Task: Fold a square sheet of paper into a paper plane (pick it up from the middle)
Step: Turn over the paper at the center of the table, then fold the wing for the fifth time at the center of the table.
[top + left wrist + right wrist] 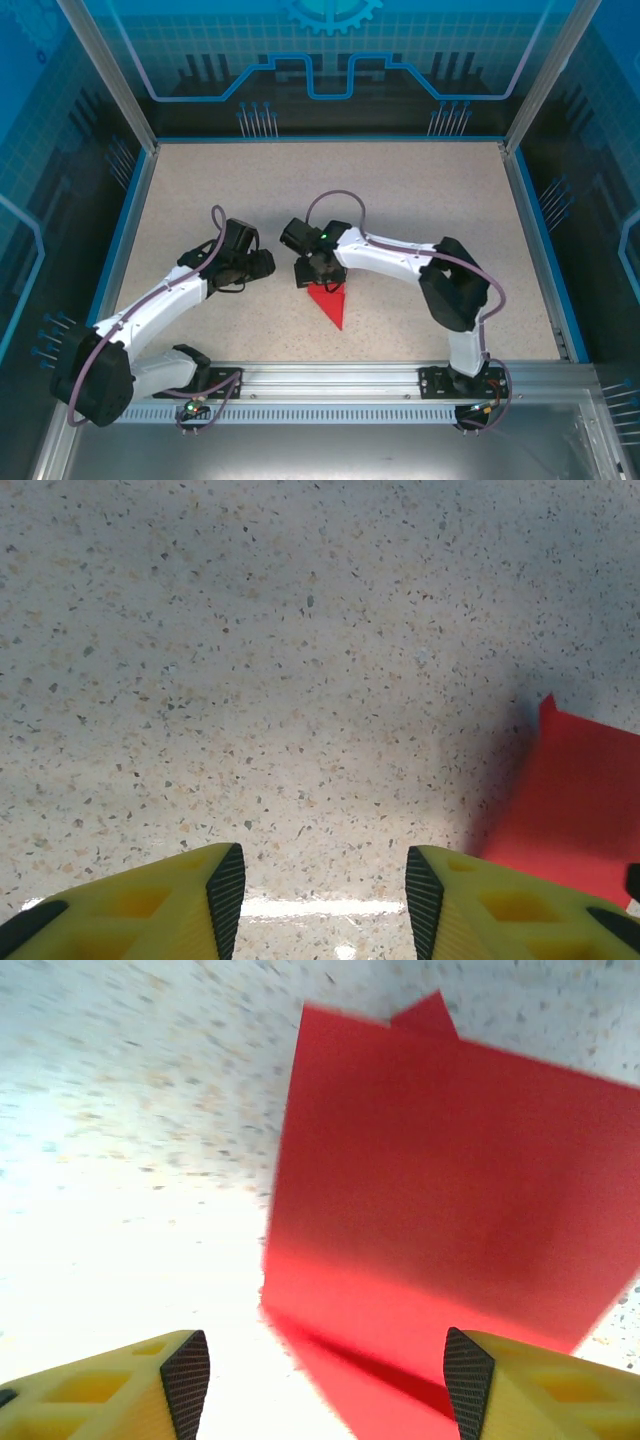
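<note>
The pale, speckled tabletop [400,190] carries two white-and-black arms bolted to a metal rail [350,375] at its near edge. The left arm [160,295] reaches in from the left and the right arm [400,258] bends in from the right, their wrists close together near the middle of the tabletop.

The red paper [330,302] lies flat just nearer the rail than the wrists. It is folded to a wedge, with its tip pointing at the rail and its broad end under the right wrist.

In the right wrist view, the right hand [325,1380] stands wide open above the paper [450,1160]. Its yellow fingers [130,1385] with black pads are spread to either side and grip nothing. Whether they touch the sheet cannot be told. A small red point pokes out past the paper's far edge.

The left hand [315,890] is partly open and empty, with bare tabletop between its fingers. A corner of the paper [575,810] lies just beside its right finger.
</note>
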